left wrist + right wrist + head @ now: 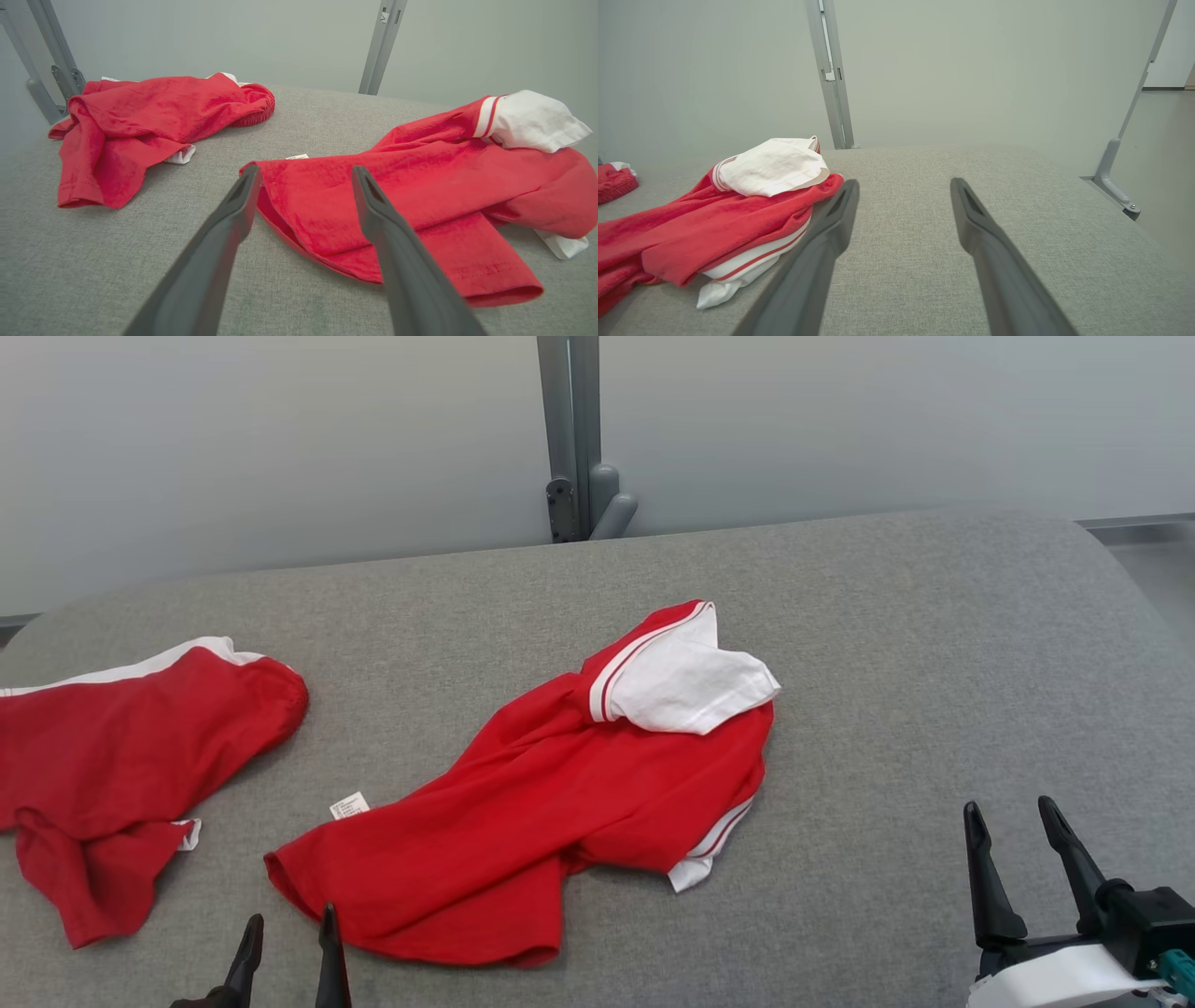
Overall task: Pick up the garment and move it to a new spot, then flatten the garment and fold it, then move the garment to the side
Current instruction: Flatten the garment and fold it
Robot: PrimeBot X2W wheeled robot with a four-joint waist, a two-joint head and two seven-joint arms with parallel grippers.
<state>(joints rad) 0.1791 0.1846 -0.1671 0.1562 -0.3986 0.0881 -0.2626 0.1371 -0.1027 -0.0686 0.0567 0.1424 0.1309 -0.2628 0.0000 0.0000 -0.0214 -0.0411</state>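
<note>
A crumpled red garment (551, 793) with white, red-striped sleeves lies in the middle of the grey padded table (934, 644). One white sleeve (686, 686) is folded over its top, and a small white label (349, 805) sticks out at its left edge. My left gripper (289, 933) stands open at the garment's near-left hem, just short of the cloth. In the left wrist view the garment (420, 186) lies right beyond the open left gripper (304, 172). My right gripper (1010, 821) is open over bare table, right of the garment (714, 224), with nothing in the right gripper (904, 184).
A second red garment (121, 747) with a white stripe lies bunched at the table's left edge, also the heap (149, 126) in the left wrist view. Grey frame posts (571, 439) stand against the pale wall behind the table. The table's right edge (1120, 219) drops off beyond my right gripper.
</note>
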